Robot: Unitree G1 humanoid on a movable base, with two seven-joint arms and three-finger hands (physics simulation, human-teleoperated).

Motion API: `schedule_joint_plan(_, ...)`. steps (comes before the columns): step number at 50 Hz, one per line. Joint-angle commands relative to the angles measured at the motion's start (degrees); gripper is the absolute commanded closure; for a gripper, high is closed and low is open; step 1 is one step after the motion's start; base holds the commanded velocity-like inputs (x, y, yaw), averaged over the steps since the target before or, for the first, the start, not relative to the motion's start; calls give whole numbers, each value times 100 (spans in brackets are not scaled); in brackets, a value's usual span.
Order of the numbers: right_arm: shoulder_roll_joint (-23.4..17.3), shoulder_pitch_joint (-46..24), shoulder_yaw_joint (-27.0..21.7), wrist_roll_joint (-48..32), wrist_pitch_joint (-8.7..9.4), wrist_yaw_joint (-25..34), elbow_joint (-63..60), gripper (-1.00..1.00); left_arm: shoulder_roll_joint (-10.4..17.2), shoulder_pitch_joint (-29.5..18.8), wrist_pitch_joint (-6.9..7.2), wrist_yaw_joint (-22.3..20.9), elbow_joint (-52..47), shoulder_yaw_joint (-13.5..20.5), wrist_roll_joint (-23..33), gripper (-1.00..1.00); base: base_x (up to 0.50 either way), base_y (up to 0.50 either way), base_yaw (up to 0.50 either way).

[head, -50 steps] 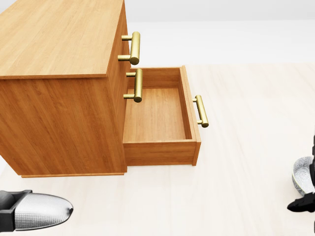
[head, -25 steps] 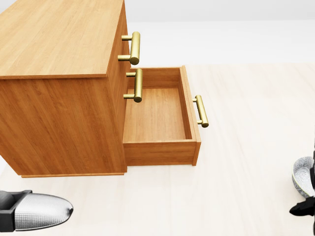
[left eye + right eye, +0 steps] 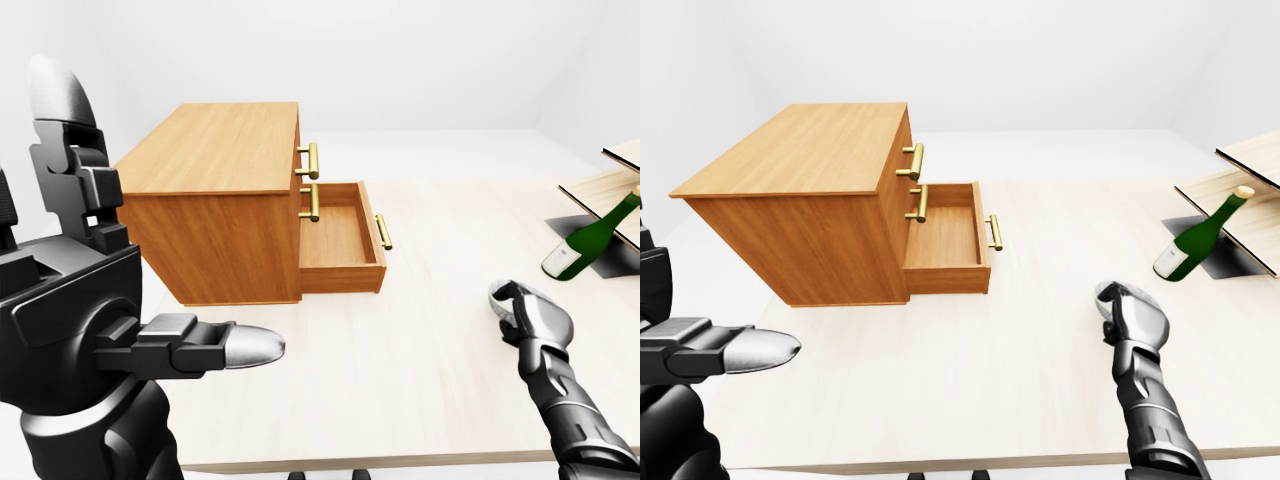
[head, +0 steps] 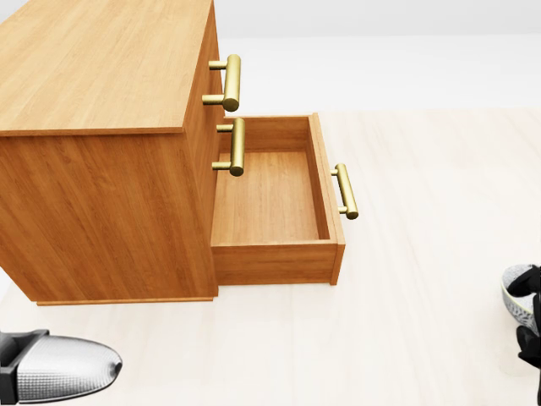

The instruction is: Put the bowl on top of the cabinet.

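The small white bowl with a dark patterned wall (image 4: 512, 298) sits low on the pale wooden counter (image 3: 420, 380). It is right at the black-and-silver right hand (image 3: 528, 318), whose fingers curl about its rim. They look closed on it, though the bowl is half cut off at the head view's right edge, so I cannot tell whether the grip is truly clamped.

What matters is where the goal lies from that hand. The flat top of the orange-brown wooden cabinet with brass handles (image 3: 225, 150) is up and to the hand's left, well apart from it and plainly higher. The cabinet's pulled-out bottom drawer (image 3: 338, 225) juts out between the two, so I judge the bowl should rise first and then cross leftward over the drawer.

The left hand (image 3: 120, 330) is nearer the cabinet, just below its side panel in the left-eye view. Its fingers are closed together and it holds nothing. The carry falls to the right arm, and it looks like a long reach.
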Motion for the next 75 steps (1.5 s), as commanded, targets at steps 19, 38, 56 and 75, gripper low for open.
schedule_joint_plan(19,230,416,-561,38,0,1063,-2206,100,5,-8,0,7,-9,2,-7,-100,0,0,0)
schedule_joint_plan(38,290,139,-791,-69,0,1865,-3464,100,-29,91,0,-26,98,-42,59,-100,0,0,0)
schedule_joint_plan(56,299,-392,-689,-311,0,2568,-4266,100,-20,69,0,-23,97,-16,39,-100,0,0,0)
schedule_joint_plan(75,249,-1532,-410,-372,424,3297,-4633,100,14,-19,0,14,8,88,-73,-100,0,0,0)
